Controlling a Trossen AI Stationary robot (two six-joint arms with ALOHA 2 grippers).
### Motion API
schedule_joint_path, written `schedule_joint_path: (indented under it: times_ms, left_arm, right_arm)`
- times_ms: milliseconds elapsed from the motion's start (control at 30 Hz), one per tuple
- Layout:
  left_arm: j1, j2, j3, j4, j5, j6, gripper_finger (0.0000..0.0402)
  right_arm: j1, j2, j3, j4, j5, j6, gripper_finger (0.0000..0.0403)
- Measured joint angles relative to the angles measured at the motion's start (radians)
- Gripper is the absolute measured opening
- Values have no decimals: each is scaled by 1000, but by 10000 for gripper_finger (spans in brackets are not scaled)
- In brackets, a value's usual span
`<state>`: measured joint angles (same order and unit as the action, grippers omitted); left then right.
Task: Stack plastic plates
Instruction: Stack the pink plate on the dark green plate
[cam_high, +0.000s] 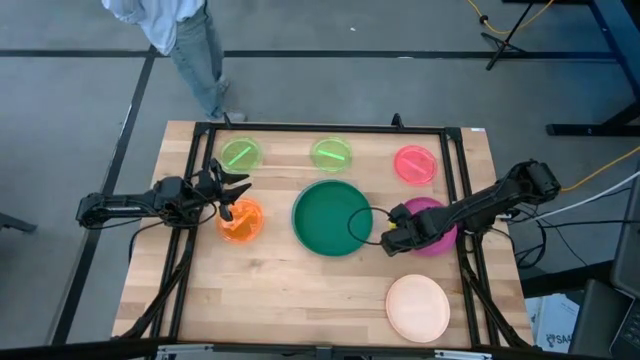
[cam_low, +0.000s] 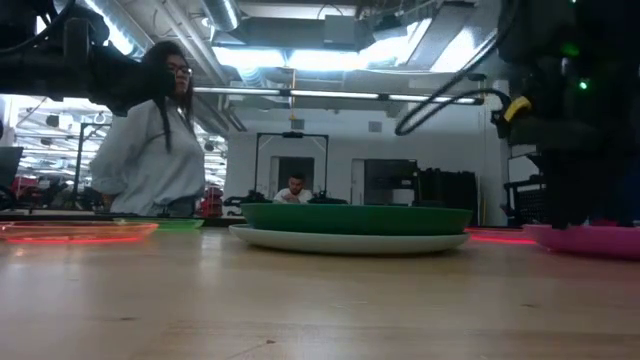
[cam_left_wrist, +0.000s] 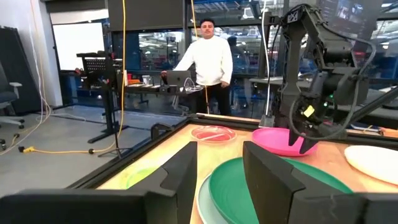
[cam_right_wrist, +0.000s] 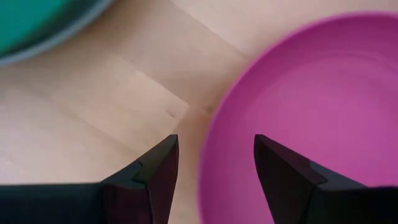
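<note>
Jaws of your right gripper (cam_right_wrist: 211, 171) stand apart, straddling near rim of medium magenta round plastic plate (cam_right_wrist: 311, 112); plate flat on table, just right of large dark green plate (cam_high: 333, 216). Right arm reaches in low from right edge. Left gripper (cam_high: 228, 196) open, beside small translucent orange plate (cam_high: 241, 222).

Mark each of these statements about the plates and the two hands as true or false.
1. The dark green plate sits on a light blue plate. True.
2. The right hand is at the magenta plate's rim, fingers open. True.
3. The peach plate lies on the stack. False: it lies alone near the table's front edge.
4. The left hand grips a lime green plate. False: it is open, beside the orange plate.
</note>
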<state>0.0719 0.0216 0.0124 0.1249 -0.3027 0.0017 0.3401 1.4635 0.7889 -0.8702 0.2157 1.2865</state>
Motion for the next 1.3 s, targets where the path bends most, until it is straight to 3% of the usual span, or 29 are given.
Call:
schedule_joint_path:
  times_ms: [267,700,1300]
  left_arm:
    - [0,0,0,0,0,0,123]
    - [0,0,0,-1,0,0,123]
    - [0,0,0,-3,-9,1,123]
  right_arm:
    - [0,0,-76,88,25,-7,180]
    - [0,0,-108,111,51,-89,12]
    - [0,0,-50,68,66,-393,5]
